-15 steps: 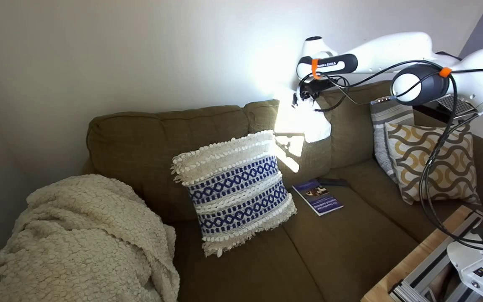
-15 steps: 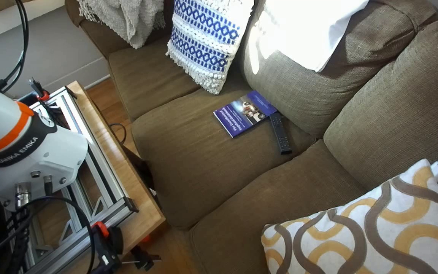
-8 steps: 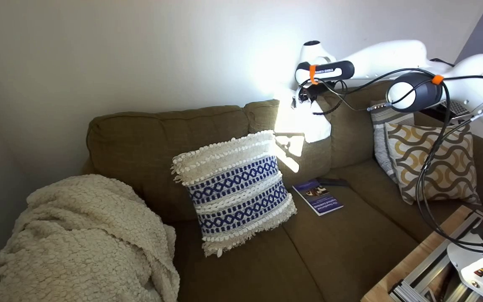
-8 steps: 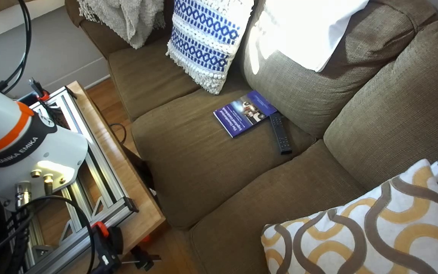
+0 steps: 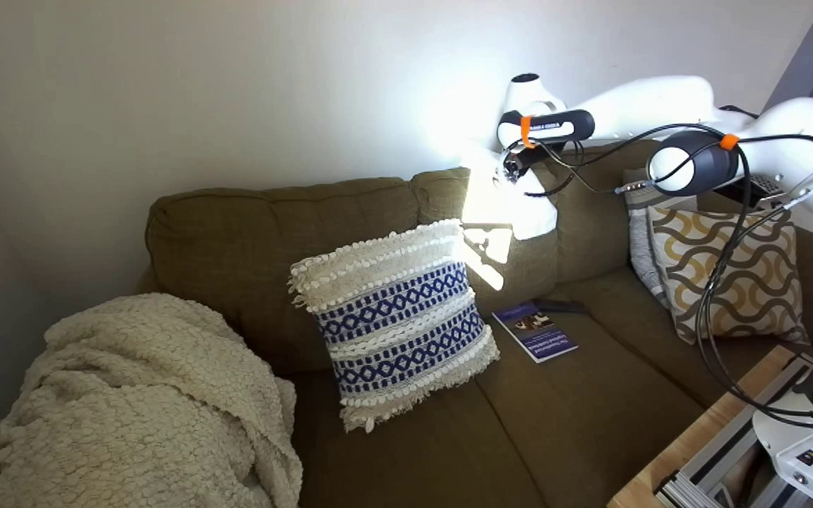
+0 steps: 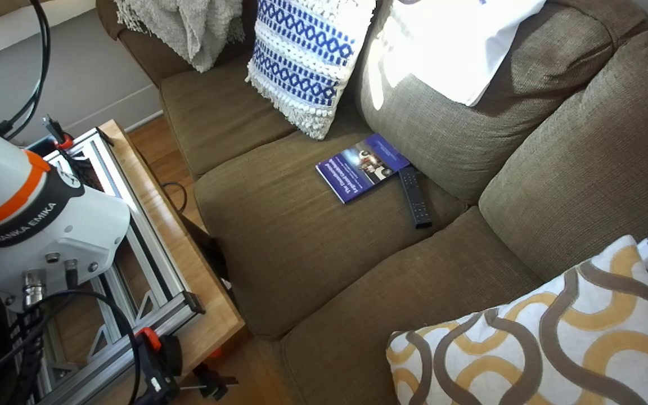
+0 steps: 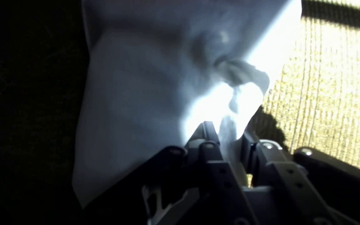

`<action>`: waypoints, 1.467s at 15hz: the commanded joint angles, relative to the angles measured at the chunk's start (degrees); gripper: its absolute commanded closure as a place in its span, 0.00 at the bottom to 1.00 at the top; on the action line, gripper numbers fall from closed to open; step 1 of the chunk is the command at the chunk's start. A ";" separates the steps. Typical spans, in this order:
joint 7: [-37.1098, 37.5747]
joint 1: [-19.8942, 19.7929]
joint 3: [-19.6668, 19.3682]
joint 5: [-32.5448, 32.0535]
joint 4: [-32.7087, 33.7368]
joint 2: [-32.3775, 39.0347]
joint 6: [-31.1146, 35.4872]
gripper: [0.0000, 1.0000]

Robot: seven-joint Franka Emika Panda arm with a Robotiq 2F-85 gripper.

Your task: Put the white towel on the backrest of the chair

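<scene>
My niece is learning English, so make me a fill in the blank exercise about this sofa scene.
The towel lying on the backrest is plain ____.
Beside the book lies a black ____.
The diamond-patterned pillow pairs white with ____.
The robot's base reads FRANKA ____.
Missing words: white; remote; blue; EMIKA.

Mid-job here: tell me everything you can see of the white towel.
The white towel is a thin, plain cloth lying on the upper part of the sofa's backrest, one corner pointing down its front. In both exterior views, glare bleaches it. In the wrist view it looks smooth on one side, bunched near the claw, which has cloth between its tips; whether gripped, I cannot tell.
</scene>
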 commanded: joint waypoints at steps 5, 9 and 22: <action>-0.91 -0.14 0.59 0.66 3.19 -0.60 -2.01 0.99; -3.29 -0.04 2.58 1.77 2.98 -3.74 -4.60 0.99; -9.91 2.17 8.12 2.43 3.15 -7.65 -12.33 0.99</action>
